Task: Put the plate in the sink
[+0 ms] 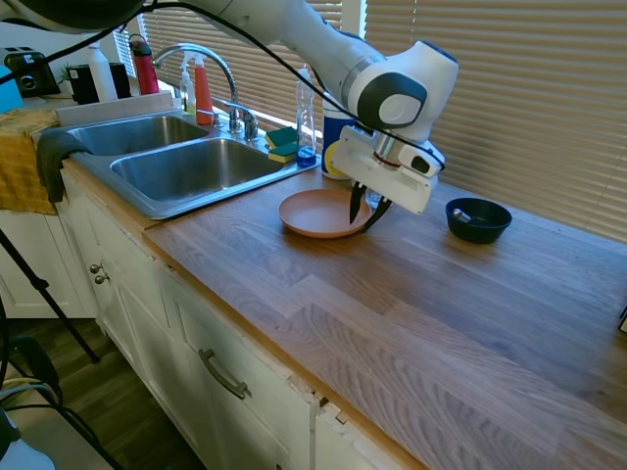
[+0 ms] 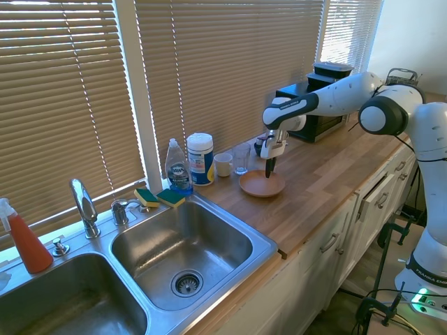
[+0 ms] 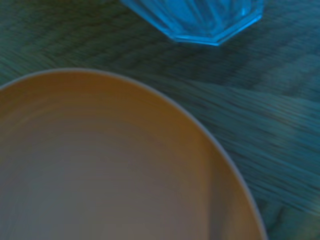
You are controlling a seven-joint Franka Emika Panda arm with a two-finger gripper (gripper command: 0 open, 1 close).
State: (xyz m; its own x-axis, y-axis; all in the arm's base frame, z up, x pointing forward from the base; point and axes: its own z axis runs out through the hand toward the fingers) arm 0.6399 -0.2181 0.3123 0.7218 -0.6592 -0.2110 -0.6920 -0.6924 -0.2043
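Plate (image 1: pixel 318 211) is seen flat on the wooden counter (image 1: pixel 411 304), just beside the sink (image 1: pixel 186 166), not in it. Gripper (image 1: pixel 366 211) is positioned at the plate's rim, fingers spread, 1 over the inside and 1 outside the edge; contact cannot be confirmed. A glass (image 3: pixel 195 17) is visible beyond the plate in the wrist view

You see a peach-orange plate (image 1: pixel 318 211) on a brown wood-grain countertop (image 1: pixel 411 313). Sink (image 1: pixel 186 166): bare grey steel. Bowl (image 1: pixel 478 219): dark blue-black. Sponges (image 2: pixel 159 197): yellow with green tops. Spray bottle (image 2: pixel 25 241): orange-red. Arm (image 2: pixel 335 94): white, black fingers (image 1: pixel 356 203). Blinds (image 2: pixel 63 98): tan slats.
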